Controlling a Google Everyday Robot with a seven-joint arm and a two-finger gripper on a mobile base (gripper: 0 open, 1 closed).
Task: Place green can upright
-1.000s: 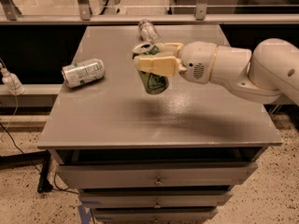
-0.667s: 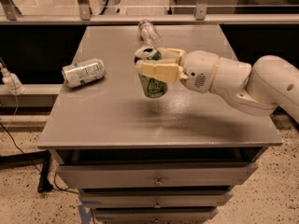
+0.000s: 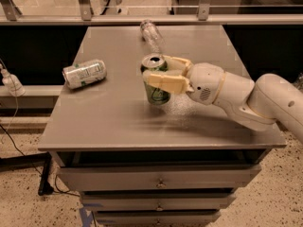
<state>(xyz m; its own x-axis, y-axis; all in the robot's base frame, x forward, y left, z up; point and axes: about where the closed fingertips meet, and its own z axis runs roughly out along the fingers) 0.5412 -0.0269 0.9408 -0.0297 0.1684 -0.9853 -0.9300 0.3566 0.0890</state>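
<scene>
Lowered since a second ago, the green can (image 3: 156, 94) is now held upright, its base a little above the table (image 3: 113, 122) top, near the middle. The gripper (image 3: 157, 70) clasps it, with fingers (image 3: 165, 82) clenched on either side. Left of the can as seen lies a silver-white can (image 3: 84, 73) on its side; behind it, a clear bottle (image 3: 150, 33).

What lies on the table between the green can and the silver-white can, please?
Only bare tabletop separates the green can, gripped mid-table by the hand, from the silver-white can, as the camera view shows.
</scene>
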